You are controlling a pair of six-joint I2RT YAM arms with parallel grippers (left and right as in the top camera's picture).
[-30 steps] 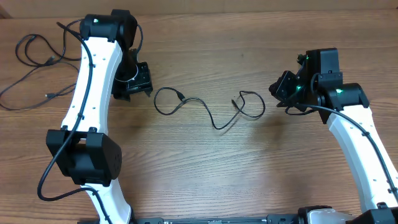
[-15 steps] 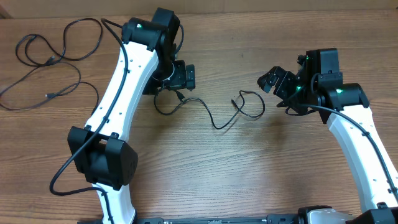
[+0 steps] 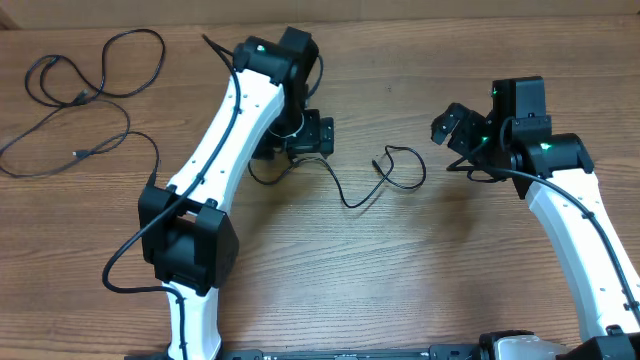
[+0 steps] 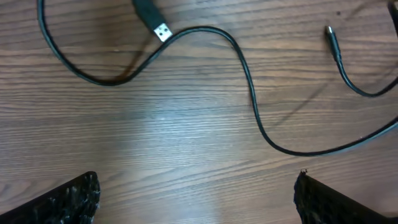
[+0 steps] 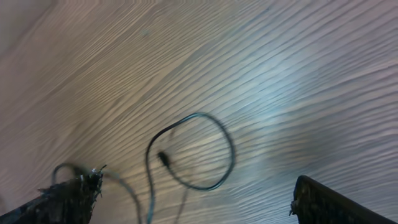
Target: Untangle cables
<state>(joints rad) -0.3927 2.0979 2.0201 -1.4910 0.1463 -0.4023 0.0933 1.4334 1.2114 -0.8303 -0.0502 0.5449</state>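
Now my left gripper hangs over the left end of the middle cable, jaws spread wide and holding nothing. From my left wrist I see its two dark fingers at the bottom corners, with bare wooden table between them and the cord lying well clear of both. That cord rests flat on the wood. Its USB plug sits at the top of my left wrist view, crossing over its own strand. From there the line swings down in a long S and climbs out to the right, where a small plug on the other end lies pointing up. My right gripper is raised just beside the cable's right end, tilted, with its jaws also wide apart and empty. My right wrist view is blurred, but below it I can make out the closed loop with the little plug tip inside it, untouched by my right fingers. From overhead the middle cable runs from a curl under my left gripper, through a dip, to that loop near my right gripper. Two more loose cables lie in wide curves at the far left edge, well apart from both my grippers.
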